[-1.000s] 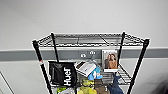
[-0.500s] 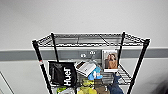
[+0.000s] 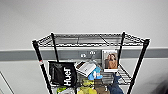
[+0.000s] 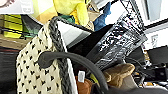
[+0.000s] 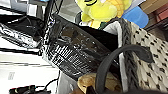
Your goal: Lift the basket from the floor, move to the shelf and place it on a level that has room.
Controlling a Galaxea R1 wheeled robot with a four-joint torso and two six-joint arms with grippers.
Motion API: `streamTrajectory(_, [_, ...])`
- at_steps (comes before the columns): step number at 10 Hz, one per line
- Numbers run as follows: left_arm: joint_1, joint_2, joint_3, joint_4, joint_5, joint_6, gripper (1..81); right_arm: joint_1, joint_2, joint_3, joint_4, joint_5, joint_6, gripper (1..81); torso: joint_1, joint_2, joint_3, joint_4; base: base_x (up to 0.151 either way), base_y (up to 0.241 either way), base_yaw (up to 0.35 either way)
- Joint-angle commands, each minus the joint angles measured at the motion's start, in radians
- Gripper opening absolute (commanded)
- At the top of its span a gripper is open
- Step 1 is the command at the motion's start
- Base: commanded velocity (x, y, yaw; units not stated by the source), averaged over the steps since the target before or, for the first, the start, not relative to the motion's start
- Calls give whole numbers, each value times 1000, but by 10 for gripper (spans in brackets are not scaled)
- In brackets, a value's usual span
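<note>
- Carrying step: the basket (image 4: 37,72) hangs before the shelf (image 3: 90,62); my fingers clamp its handles.
- Next, I judge: raise it onto the bare top level (image 3: 87,40).

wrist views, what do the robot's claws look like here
Little to go on: the left claw shows as a plain dark grey, matte mass, the right claw as a near-black one. No markings or cables can be made out. The curved black loops belong to the basket.
</note>
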Motion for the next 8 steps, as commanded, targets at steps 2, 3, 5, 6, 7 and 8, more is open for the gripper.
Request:
streamTrajectory(2, [-167, -82, 168, -3, 22, 5, 10, 173, -66, 183, 16, 10, 11, 10, 0, 0, 0, 0, 0, 0, 0])
streamTrajectory(3, [-181, -107, 203, -3, 22, 5, 10, 187, -78, 212, 16, 10, 11, 10, 0, 0, 0, 0, 0, 0, 0])
streamTrajectory(5, [-203, -154, 257, -3, 13, 5, 10, 200, -109, 263, 16, 10, 11, 10, 0, 0, 0, 0, 0, 0, 0])
streamTrajectory(6, [-209, -168, 280, -3, 8, 3, 10, 204, -121, 278, 16, 13, 11, 10, 0, 0, 0, 0, 0, 0, 0])
streamTrajectory(7, [-215, -171, 303, -4, 8, 3, 10, 206, -132, 301, 16, 28, 9, 10, 0, 0, 0, 0, 0, 0, 0])
streamTrajectory(8, [-229, -174, 329, -3, 8, 1, 10, 207, -147, 327, 16, 54, 9, 10, 0, 0, 0, 0, 0, 0, 0])
